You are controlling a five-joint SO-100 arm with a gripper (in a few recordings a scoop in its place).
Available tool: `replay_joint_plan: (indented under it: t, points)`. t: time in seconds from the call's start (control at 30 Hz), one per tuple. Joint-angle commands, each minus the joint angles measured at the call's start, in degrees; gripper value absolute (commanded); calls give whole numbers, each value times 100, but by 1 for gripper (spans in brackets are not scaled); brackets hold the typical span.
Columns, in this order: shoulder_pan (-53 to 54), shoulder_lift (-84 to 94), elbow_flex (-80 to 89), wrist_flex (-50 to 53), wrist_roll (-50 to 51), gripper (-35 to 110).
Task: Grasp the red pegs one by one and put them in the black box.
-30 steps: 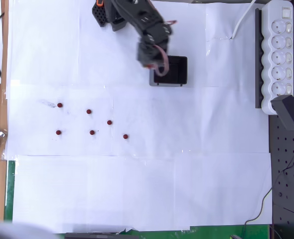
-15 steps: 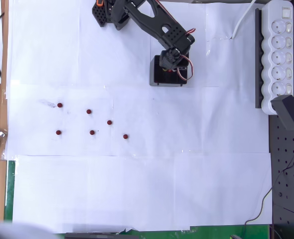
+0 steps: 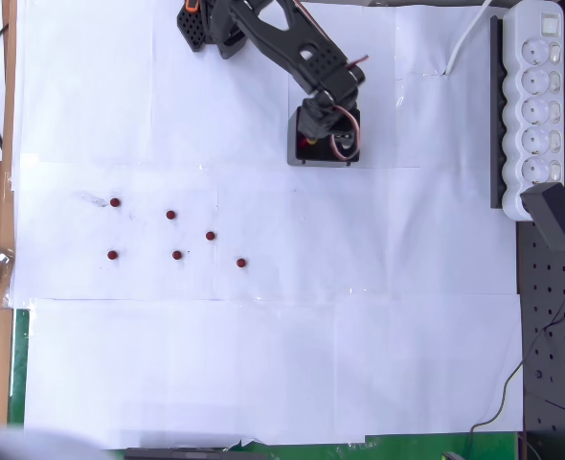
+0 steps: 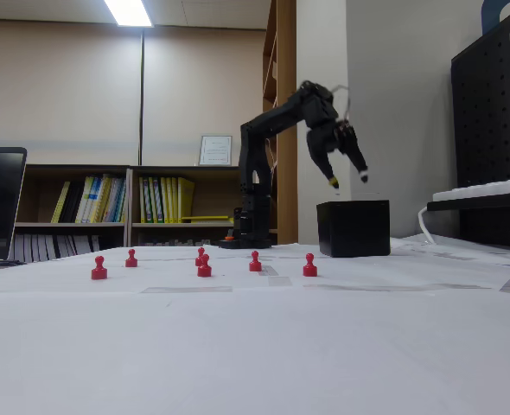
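White-papered counter (image 3: 263, 364): we log six red pegs (image 3: 172, 235) standing loose. End effector (image 4: 347, 179): fingers spread apart, holding nothing, poised just above the black box (image 4: 353, 228).

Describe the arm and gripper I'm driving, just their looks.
The arm is matte black plastic with blocky links on a black base carrying an orange part. A thin reddish cable loops at the wrist. The gripper has two slim black fingers, one tipped yellow, the other white.

In the overhead view, 6 pegs (image 3: 174, 234) lie left of the box (image 3: 295, 153).
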Motion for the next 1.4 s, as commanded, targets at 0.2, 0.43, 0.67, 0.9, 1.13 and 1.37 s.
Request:
replay_joint_plan:
  t: [0.2, 0.43, 0.67, 0.9, 1.13, 1.37]
  points:
    - [1635, -1380, -2646, -984, 1854, 20]
    - [2276, -1380, -4474, -3182, 2531, 19]
    - [2470, -1020, -5186, -4852, 2698, 19]
    - [2549, -562, -6064, -6926, 2944, 19]
    - [2786, 360, -5924, -8086, 3094, 18]
    - [3032, 1292, -5405, -8728, 3252, 17]
